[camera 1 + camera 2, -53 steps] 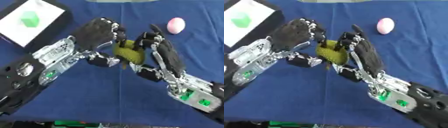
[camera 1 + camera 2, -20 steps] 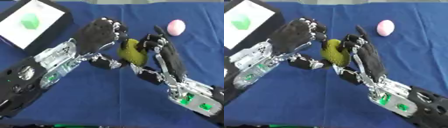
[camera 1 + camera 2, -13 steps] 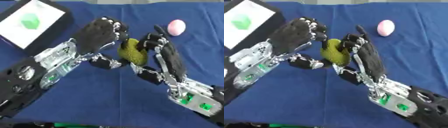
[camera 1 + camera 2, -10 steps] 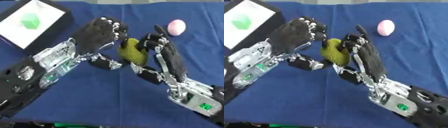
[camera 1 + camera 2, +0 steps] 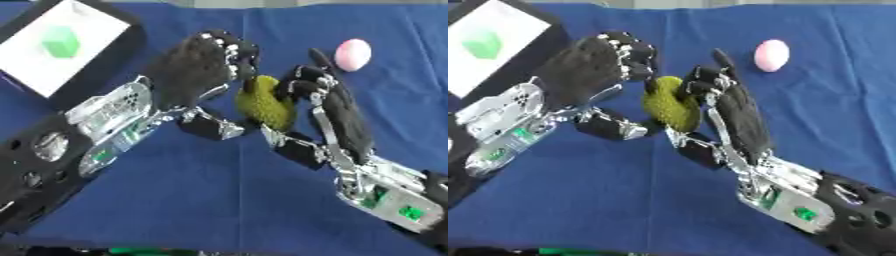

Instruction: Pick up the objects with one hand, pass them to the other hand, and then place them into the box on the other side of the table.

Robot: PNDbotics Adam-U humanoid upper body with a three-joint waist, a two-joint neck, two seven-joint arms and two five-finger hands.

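Yellow-green object mid-air above the blue table, between both hands | right hand fingers curled round it | left hand fingers curled at its top | box well left, green cube inside; pink ball right | risk: early release drops it
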